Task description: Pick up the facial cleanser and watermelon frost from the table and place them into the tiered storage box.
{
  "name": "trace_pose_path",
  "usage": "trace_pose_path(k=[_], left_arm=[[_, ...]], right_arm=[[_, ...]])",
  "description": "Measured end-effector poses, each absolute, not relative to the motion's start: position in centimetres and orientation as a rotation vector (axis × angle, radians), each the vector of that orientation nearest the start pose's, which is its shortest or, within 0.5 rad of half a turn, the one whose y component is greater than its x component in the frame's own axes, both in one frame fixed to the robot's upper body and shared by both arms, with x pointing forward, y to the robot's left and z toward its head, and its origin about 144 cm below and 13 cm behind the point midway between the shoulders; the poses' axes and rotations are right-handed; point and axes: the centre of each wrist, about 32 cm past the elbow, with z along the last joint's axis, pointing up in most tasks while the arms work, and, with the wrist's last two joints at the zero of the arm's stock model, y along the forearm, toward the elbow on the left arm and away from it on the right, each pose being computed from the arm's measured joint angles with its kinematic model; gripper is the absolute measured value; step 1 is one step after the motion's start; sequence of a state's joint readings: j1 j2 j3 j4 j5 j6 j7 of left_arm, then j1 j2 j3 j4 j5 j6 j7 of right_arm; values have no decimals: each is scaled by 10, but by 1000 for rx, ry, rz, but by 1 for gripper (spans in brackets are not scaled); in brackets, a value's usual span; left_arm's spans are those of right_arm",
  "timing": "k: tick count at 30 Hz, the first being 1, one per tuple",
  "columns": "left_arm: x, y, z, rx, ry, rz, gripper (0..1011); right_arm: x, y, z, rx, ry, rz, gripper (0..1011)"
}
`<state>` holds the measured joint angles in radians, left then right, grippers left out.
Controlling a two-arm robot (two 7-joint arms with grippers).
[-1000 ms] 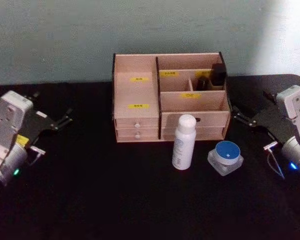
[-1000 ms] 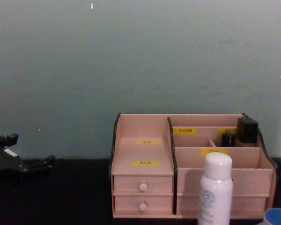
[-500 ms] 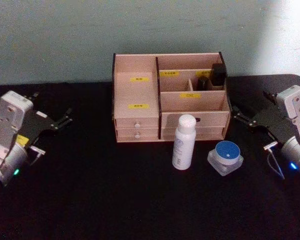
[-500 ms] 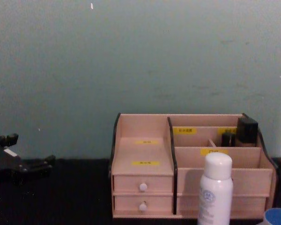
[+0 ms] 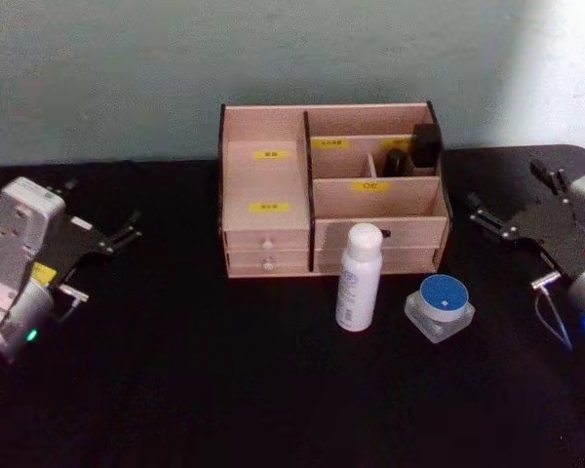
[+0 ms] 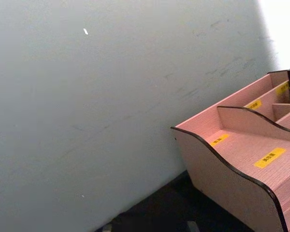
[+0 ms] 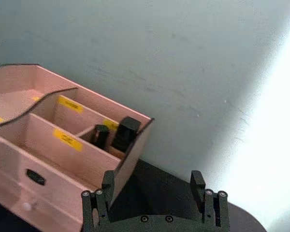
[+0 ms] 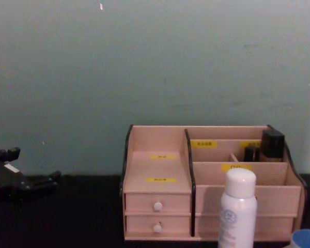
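The facial cleanser (image 5: 358,278), a tall white bottle, stands upright on the black table just in front of the tiered storage box (image 5: 375,200). To its right sits the watermelon frost (image 5: 440,305), a squat jar with a blue lid. My left gripper (image 5: 102,210) hovers open at the far left, well away from both. At the far right my right gripper (image 5: 507,195) is open and empty, above and beside the jar. The chest view shows the bottle (image 8: 237,212), the jar lid (image 8: 306,238), the box (image 8: 157,165) and the left gripper (image 8: 26,168). The right wrist view looks past its open fingers (image 7: 108,181) at the box (image 7: 19,140).
Two dark small items (image 5: 417,148) stand in the box's back right compartment. The box's front compartments and two small drawers (image 5: 268,251) face me. A grey-green wall (image 5: 292,49) runs close behind the box. Black table (image 5: 224,390) stretches in front of the bottle and jar.
My right gripper has risen a little. The left gripper, bottle and jar stay where they were.
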<state>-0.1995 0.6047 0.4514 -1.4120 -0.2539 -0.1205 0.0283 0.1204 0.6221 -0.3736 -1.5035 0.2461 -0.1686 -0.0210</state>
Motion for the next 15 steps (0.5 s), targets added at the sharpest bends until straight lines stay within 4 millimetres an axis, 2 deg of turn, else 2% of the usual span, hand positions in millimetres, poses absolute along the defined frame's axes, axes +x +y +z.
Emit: trace_pose_path(k=[7,15], left_arm=[[489,310,1140,304,-285,1248,1001],[489,310,1140,304,-285,1248,1001]], right_arm=[[454,-319,1157,-232,-335,-1147,1000],[436,-312,1149,-227,-296,-996,1000]])
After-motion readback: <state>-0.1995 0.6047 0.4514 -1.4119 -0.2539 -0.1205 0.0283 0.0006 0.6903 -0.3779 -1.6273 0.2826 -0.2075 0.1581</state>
